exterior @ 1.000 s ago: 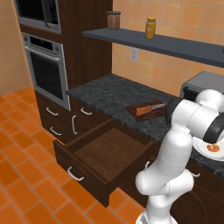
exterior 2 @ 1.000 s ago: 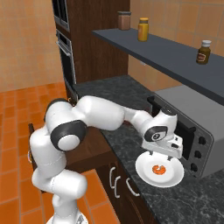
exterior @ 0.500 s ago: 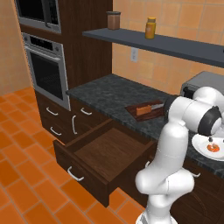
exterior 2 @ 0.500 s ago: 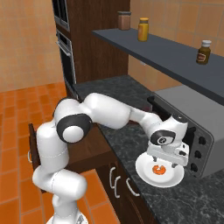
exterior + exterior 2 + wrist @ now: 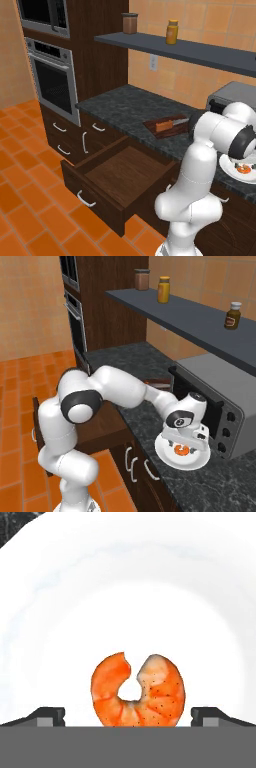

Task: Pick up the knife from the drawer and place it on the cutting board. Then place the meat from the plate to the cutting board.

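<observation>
The gripper (image 5: 128, 716) hangs low over the plate (image 5: 60, 612), jaws spread, one tip on each side of the meat (image 5: 137, 691), a glossy, speckled orange curl on smooth white. Beyond, the knife (image 5: 170, 123) lies on the grained cutting board (image 5: 159, 126); the drawer (image 5: 120, 175) stands open, its flat bottom bare.

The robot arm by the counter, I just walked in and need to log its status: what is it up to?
The gripper is low over the white plate, open, with its fingertips on either side of the meat, not yet closed on it. The knife already lies on the cutting board farther along the counter, and the drawer stands pulled open. Moving the meat to the board is what remains.
</observation>
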Controlling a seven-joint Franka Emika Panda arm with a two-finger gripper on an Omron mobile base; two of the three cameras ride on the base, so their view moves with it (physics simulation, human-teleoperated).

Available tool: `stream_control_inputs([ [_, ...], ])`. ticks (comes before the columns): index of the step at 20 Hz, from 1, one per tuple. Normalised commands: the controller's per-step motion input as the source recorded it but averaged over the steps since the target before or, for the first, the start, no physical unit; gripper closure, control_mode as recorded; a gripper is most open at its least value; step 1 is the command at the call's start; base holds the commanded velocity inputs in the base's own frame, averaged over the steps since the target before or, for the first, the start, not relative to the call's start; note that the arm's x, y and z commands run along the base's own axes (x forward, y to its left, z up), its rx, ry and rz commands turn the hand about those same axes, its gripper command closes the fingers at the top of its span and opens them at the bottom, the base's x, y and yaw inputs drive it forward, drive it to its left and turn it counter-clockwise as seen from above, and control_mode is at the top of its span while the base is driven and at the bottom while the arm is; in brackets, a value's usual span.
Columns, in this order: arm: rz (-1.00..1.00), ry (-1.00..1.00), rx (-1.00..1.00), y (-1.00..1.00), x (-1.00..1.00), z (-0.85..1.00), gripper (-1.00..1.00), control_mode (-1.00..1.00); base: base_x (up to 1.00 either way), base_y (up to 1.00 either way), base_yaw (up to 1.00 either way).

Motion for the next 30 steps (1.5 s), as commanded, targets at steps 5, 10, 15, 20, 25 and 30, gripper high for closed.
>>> stream_control_inputs([
  [5, 0.0, 0.0, 0.0, 0.0, 0.0, -0.12, -1.0, -1.0, 0.0, 0.0, 0.0],
  [10, 0.0, 0.0, 0.0, -0.02, 0.0, -0.11, -1.0, -1.0, 0.0, 0.0, 0.0],
  [15, 0.0, 0.0, 0.0, 0.0, 0.0, -0.14, -1.0, -1.0, 0.0, 0.0, 0.0],
  [20, 0.0, 0.0, 0.0, 0.01, 0.0, -0.17, 1.0, -1.0, 0.0, 0.0, 0.0],
  [25, 0.0, 0.02, -0.03, 0.16, 0.0, -0.09, 1.0, -1.0, 0.0, 0.0, 0.0],
  [30, 0.0, 0.0, -0.01, 0.28, 0.0, 0.2, 1.0, -1.0, 0.0, 0.0, 0.0],
])
